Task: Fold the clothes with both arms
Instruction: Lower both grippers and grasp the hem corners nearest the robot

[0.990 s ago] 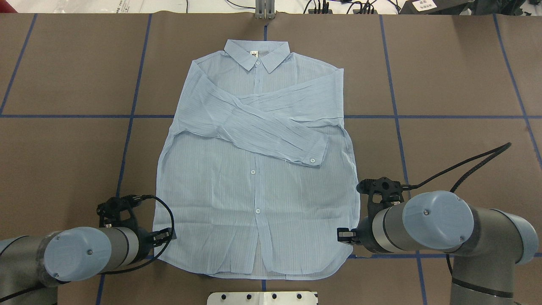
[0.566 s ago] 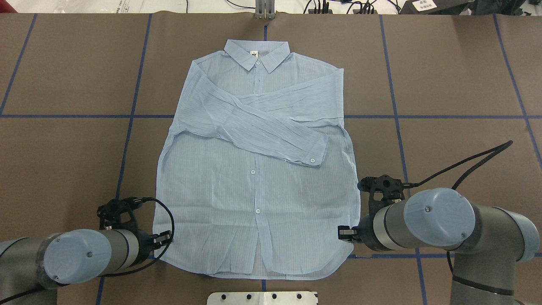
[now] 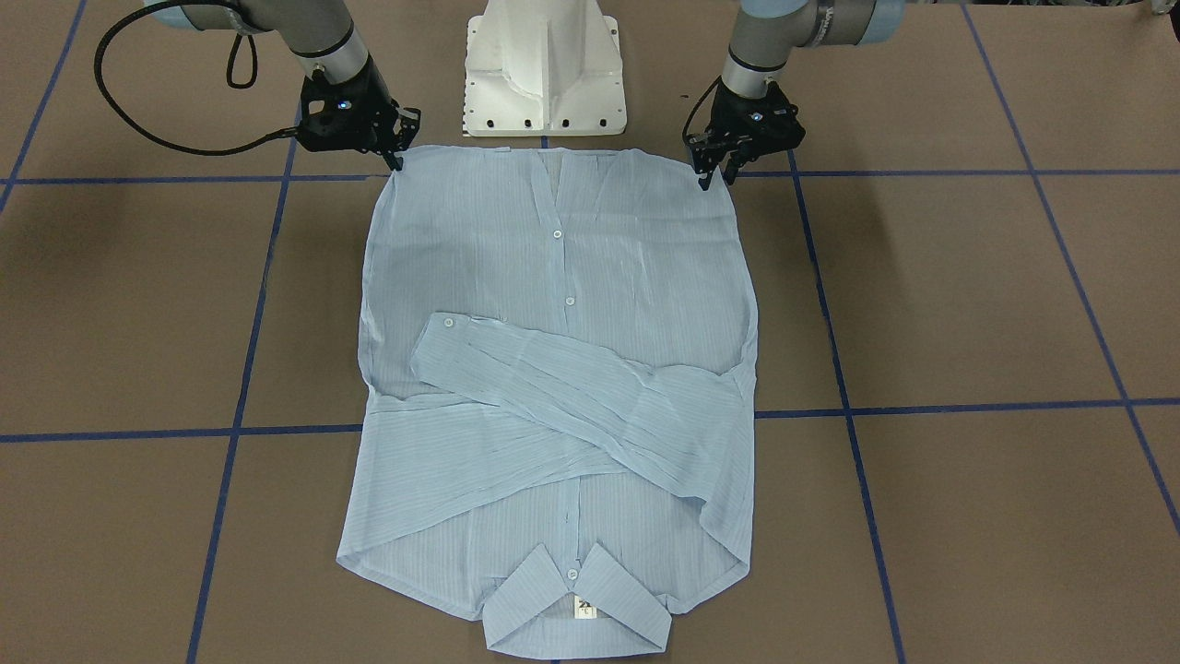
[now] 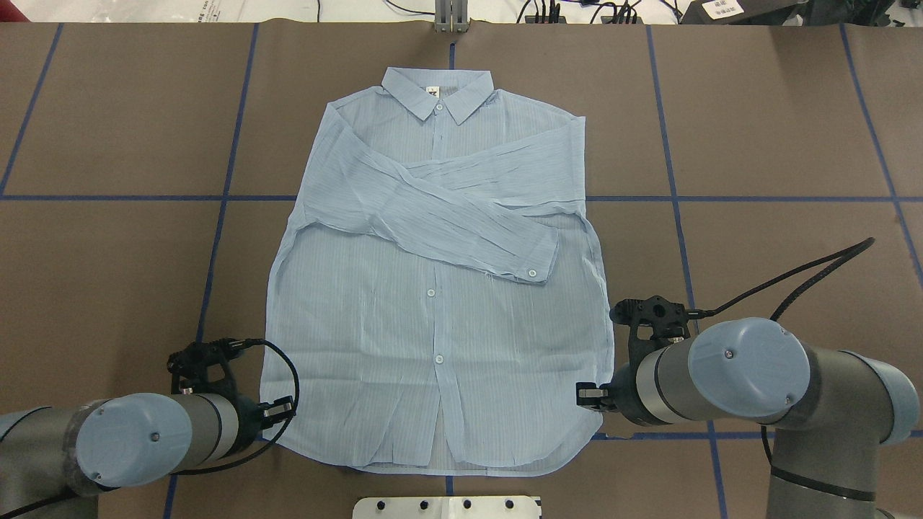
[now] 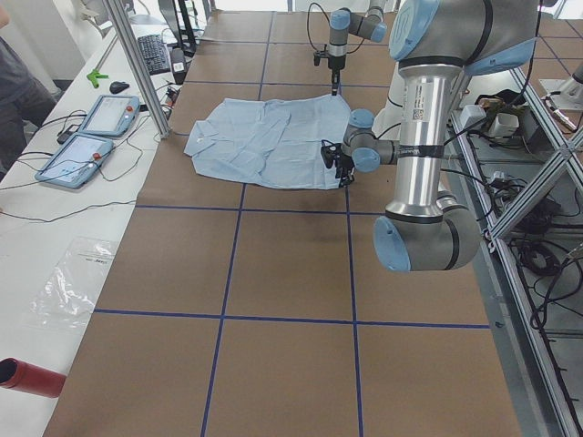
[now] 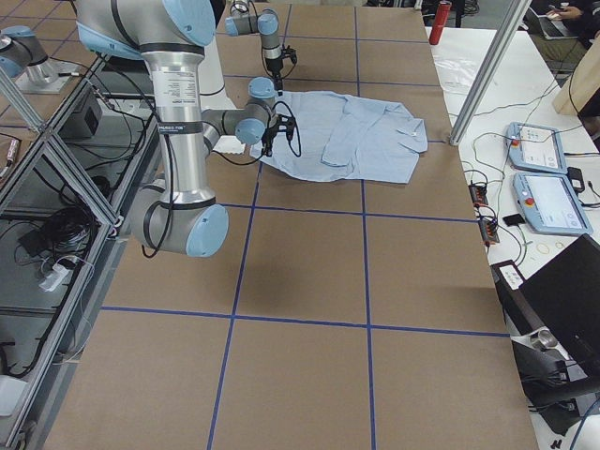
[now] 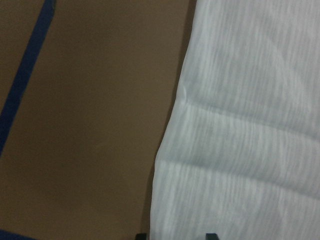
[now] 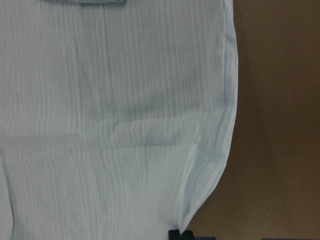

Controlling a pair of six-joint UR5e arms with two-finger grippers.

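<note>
The pale-blue striped shirt (image 4: 433, 317) lies flat and face up on the brown table, collar (image 4: 437, 96) at the far side, both sleeves crossed over the chest. My left gripper (image 4: 287, 408) sits low at the shirt's near left hem corner. In the left wrist view its fingertips (image 7: 141, 235) stand apart on either side of the shirt's edge (image 7: 170, 145), so it is open. My right gripper (image 4: 584, 396) is at the near right hem corner. In the right wrist view its tips (image 8: 180, 234) are pressed together on puckered cloth (image 8: 200, 165), shut on the hem.
The white pedestal base (image 3: 544, 74) stands just behind the hem, between the arms. Blue tape lines (image 4: 223, 194) grid the brown table. A side bench with teach pendants (image 5: 91, 137) and a person's sleeve (image 5: 14, 86) lie beyond the collar end.
My left arm has slid a little toward the near edge along the shirt's left hem. The right arm and the shirt have barely moved.
</note>
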